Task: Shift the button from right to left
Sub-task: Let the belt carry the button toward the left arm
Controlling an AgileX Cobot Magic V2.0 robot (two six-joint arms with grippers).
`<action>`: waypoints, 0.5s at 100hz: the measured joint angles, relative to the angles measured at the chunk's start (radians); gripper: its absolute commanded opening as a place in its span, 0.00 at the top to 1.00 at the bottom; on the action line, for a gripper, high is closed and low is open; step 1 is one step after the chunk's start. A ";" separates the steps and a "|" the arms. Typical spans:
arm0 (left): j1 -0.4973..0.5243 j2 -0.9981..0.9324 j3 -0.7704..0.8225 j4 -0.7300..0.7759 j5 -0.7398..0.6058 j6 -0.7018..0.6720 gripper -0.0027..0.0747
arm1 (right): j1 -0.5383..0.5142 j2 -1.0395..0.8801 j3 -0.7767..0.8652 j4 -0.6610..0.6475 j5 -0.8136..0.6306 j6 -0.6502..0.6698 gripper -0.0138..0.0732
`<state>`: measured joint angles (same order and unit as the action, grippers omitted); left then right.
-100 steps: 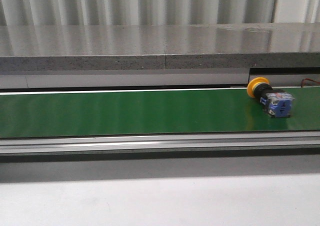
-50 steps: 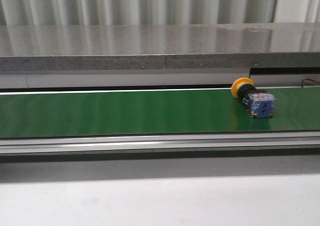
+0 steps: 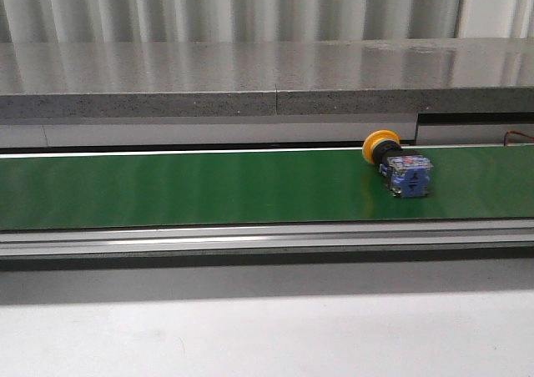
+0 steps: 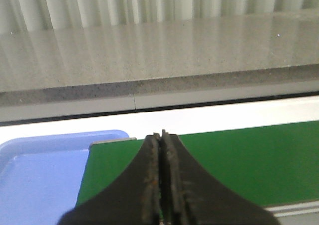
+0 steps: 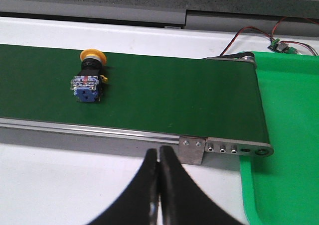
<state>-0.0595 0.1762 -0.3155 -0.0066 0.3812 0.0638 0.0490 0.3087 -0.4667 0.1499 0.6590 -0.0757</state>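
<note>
The button (image 3: 396, 165) lies on its side on the green belt (image 3: 209, 189), right of the middle in the front view, its yellow cap toward the far side and its blue block toward me. The right wrist view shows the same button (image 5: 89, 76) on the belt (image 5: 174, 100), well away from my right gripper (image 5: 159, 153), which is shut and empty over the white table in front of the belt's rail. My left gripper (image 4: 162, 135) is shut and empty above the belt's (image 4: 249, 160) left end. Neither gripper appears in the front view.
A blue tray (image 4: 40, 170) sits just beyond the belt's left end. A green tray (image 5: 289, 135) sits beyond the right end, with a small wired board (image 5: 279, 46) behind it. A grey stone ledge (image 3: 267, 77) runs behind the belt; white table (image 3: 267, 327) lies in front.
The button has travelled leftward along the belt, keeping its pose. Neither arm shows in the earlier front frames.
</note>
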 measured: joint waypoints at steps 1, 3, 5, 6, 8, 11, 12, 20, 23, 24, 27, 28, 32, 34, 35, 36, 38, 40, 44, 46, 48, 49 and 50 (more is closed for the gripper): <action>0.000 0.006 -0.010 0.000 0.006 0.000 0.99 | 0.000 0.000 0.000 0.000 0.000 0.000 0.92; 0.000 0.023 -0.020 0.000 0.023 0.000 0.99 | 0.000 0.000 0.000 0.000 0.000 0.000 0.92; 0.000 0.041 -0.035 0.000 0.040 0.000 0.99 | 0.000 0.000 0.000 0.000 0.000 0.000 0.92; 0.000 0.047 -0.044 0.000 0.045 0.000 0.98 | 0.000 0.000 0.000 0.000 0.000 0.000 0.92; 0.000 0.064 -0.053 0.000 0.061 0.000 0.97 | 0.000 0.000 0.000 0.000 0.000 0.000 0.92; 0.000 0.087 -0.074 0.000 0.086 0.000 0.94 | 0.000 0.000 0.000 0.000 -0.002 0.000 0.92; 0.000 0.099 -0.078 0.000 0.091 0.000 0.92 | 0.000 0.000 0.000 0.000 -0.002 0.000 0.92; 0.000 0.160 -0.122 0.000 0.142 0.000 0.74 | 0.000 0.000 0.000 0.000 -0.002 0.000 0.92; 0.000 0.180 -0.134 0.000 0.163 0.000 0.65 | 0.000 0.000 0.000 0.000 -0.002 0.000 0.92; 0.000 0.190 -0.137 0.000 0.166 0.000 0.60 | 0.000 0.000 0.000 0.000 -0.002 0.000 0.92; 0.000 0.207 -0.149 0.000 0.177 0.000 0.50 | 0.000 0.000 0.000 0.000 -0.002 0.000 0.92; 0.000 0.216 -0.151 0.000 0.180 0.000 0.47 | 0.000 0.000 0.000 0.000 -0.002 0.000 0.92; 0.000 0.234 -0.160 0.000 0.187 0.000 0.34 | 0.000 0.000 0.000 0.000 -0.002 0.000 0.92; 0.000 0.243 -0.162 0.000 0.187 0.000 0.30 | 0.000 0.000 0.000 0.000 -0.002 0.000 0.92; 0.000 0.248 -0.162 0.000 0.187 0.000 0.28 | 0.000 0.000 0.000 0.000 -0.002 0.000 0.92; 0.000 0.250 -0.164 0.000 0.187 0.000 0.26 | 0.000 0.000 0.000 0.000 -0.002 0.000 0.92; 0.000 0.257 -0.165 0.000 0.187 0.000 0.23 | 0.000 0.000 0.000 0.000 -0.002 0.000 0.92; 0.000 0.262 -0.166 0.000 0.187 0.000 0.22 | 0.000 0.000 0.000 0.000 -0.002 0.000 0.92; 0.000 0.269 -0.167 0.000 0.187 0.000 0.22 | 0.000 0.000 0.000 0.000 -0.002 0.000 0.92; 0.000 0.271 -0.167 0.000 0.187 0.000 0.22 | 0.000 0.000 0.000 0.000 -0.002 0.000 0.92; 0.000 0.274 -0.167 0.000 0.187 0.000 0.22 | 0.000 0.000 0.000 0.000 -0.002 0.000 0.92; 0.000 0.277 -0.167 0.000 0.187 0.000 0.23 | 0.000 0.000 0.000 0.000 -0.002 0.000 0.92; 0.000 0.277 -0.167 0.000 0.187 0.000 0.23 | 0.000 0.000 0.000 0.000 -0.002 0.000 0.92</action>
<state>-0.0595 0.4527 -0.4823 -0.0066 0.5683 0.0638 0.0490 0.3087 -0.4667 0.1499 0.6575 -0.0757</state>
